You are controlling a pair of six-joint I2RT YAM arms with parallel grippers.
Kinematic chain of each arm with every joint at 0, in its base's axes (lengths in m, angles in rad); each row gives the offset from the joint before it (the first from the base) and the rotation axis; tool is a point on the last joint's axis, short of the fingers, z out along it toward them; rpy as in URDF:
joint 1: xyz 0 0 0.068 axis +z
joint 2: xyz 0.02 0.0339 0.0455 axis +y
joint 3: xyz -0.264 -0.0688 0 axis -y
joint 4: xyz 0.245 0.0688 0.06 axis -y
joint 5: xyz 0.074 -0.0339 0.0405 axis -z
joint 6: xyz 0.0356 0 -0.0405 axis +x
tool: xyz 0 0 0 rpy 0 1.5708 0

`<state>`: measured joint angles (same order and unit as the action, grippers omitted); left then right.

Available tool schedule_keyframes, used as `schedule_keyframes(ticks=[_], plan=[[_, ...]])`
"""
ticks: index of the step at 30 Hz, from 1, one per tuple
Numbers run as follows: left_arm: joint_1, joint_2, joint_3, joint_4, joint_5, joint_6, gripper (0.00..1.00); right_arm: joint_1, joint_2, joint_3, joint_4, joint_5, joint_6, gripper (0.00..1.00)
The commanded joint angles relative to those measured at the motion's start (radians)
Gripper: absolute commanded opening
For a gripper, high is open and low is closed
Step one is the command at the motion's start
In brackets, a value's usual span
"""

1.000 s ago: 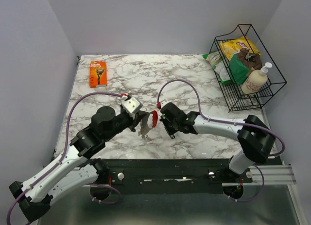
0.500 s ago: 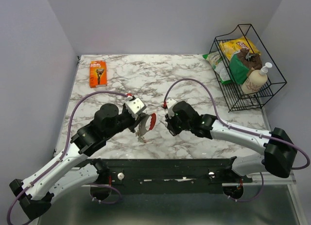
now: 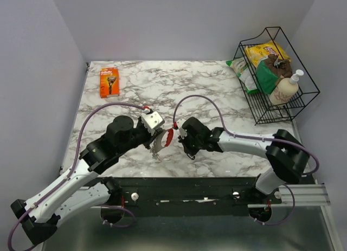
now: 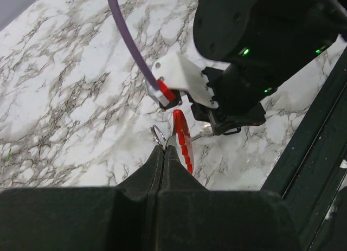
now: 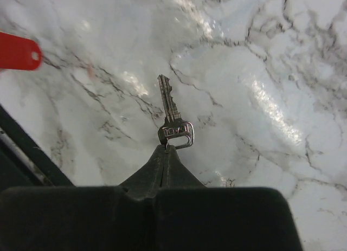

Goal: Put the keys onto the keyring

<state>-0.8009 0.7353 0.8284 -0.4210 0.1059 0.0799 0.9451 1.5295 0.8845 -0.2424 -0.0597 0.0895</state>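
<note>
**Close to the near edge, both arms are clamping down tip to tip**

Well beyond the left gripper [image 4: 165, 149] and off to its left, a flat orange cardboard razor pack [image 3: 109, 81] is lying on the white marble-patterned table [image 3: 217, 80]. This gripper's two black fingers are pressing flat against each other, with no gap showing. They are pinching a silvery metal keyring. A red curved plastic tag [image 4: 182, 140] is standing on edge just past the fingertips, slightly to their right. A thin round wire loop [image 4: 158, 135] is sticking out just to their left. In the overhead view the keyring is hanging below the fingertips.

Directly ahead of the left gripper, the right gripper [image 5: 165, 148] is facing it, the two tips near each other but apart. Its fingers are also squeezing together, nipping the head of a single silvery key [image 5: 172, 121]. The blade is pointing straight out from the fingertips over the marble. The red tag is showing ahead of this gripper, far to its left.

Far beyond the right gripper and to its right, a black wire basket [image 3: 303, 94] is holding snack bags [image 3: 262, 51] and a cream pump bottle [image 3: 284, 88].
</note>
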Motion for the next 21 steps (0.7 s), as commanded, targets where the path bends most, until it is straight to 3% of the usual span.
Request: schedule_keyframes(ticks=[1, 9, 15, 21], plan=[[-0.001, 0.004, 0.012, 0.05, 0.028, -0.011, 0.0, -0.003, 0.108, 0.036, -0.055, -0.006, 0.064, 0.0], [-0.001, 0.001, -0.003, 0.08, 0.037, -0.032, 0.0, -0.003, 0.161, 0.053, -0.018, -0.026, 0.101, 0.01], [-0.001, -0.008, -0.015, 0.083, 0.029, -0.029, 0.0, -0.005, 0.161, 0.054, -0.02, -0.003, 0.102, 0.16], [-0.003, -0.005, -0.014, 0.082, 0.031, -0.028, 0.0, -0.005, 0.15, 0.057, -0.028, 0.0, 0.107, 0.18]])
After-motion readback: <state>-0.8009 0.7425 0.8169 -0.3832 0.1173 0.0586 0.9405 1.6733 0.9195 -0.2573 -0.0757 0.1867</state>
